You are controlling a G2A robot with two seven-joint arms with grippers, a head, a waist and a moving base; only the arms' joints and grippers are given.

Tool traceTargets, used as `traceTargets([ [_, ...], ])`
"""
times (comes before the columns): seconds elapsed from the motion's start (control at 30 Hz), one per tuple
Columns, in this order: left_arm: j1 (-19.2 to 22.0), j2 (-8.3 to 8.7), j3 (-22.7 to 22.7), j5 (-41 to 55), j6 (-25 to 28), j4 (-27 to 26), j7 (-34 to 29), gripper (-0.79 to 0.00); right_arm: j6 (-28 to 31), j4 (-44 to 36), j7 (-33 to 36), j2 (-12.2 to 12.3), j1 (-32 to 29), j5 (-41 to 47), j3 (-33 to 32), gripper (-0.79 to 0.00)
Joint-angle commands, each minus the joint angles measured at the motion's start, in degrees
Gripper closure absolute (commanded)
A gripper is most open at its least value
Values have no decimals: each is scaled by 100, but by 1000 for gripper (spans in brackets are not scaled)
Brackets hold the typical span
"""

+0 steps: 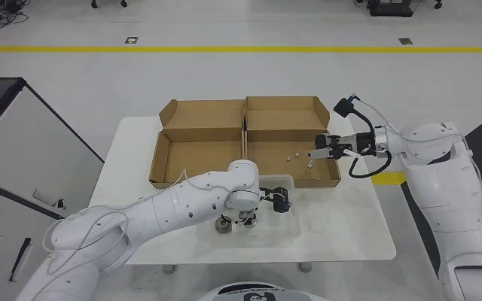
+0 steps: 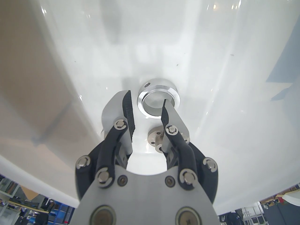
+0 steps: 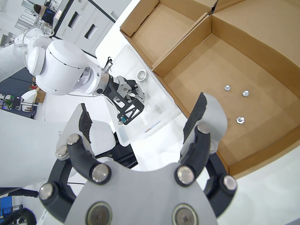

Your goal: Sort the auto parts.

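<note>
- Top view: left gripper [image 1: 235, 220] sits low in the clear bin [image 1: 292, 226], lower centre of frame, at a metal ring [image 1: 224, 224]. Right gripper [image 1: 320, 153] hangs over the right-hand cardboard box [image 1: 271, 150], right of centre. Three small fasteners [image 1: 297, 155] lie on the box floor.
- Left wrist view: jaws apart, one fingertip [image 2: 164, 111] inside the ring's bore, the other outside its wall, nothing pinched. A small flanged part [image 2: 153, 139] lies on the bin floor beneath the fingers.
- Right wrist view: jaws spread wide, holding nothing. Fasteners lie loose on the box floor, ring in the bin beside the box.
</note>
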State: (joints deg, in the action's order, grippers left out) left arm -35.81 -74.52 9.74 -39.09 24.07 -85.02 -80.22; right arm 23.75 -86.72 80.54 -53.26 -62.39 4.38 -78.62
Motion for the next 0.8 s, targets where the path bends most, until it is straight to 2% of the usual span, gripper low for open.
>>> traceTargets([
  [0.0, -4, 0, 0, -16, -1, 9, -1, -200, 0, 0, 0, 0, 0, 1, 0, -785],
  [0.77, -36, -75, 0, -82, 53, 174, 53, -231, 0, 0, 0, 0, 0, 1, 0, -785],
])
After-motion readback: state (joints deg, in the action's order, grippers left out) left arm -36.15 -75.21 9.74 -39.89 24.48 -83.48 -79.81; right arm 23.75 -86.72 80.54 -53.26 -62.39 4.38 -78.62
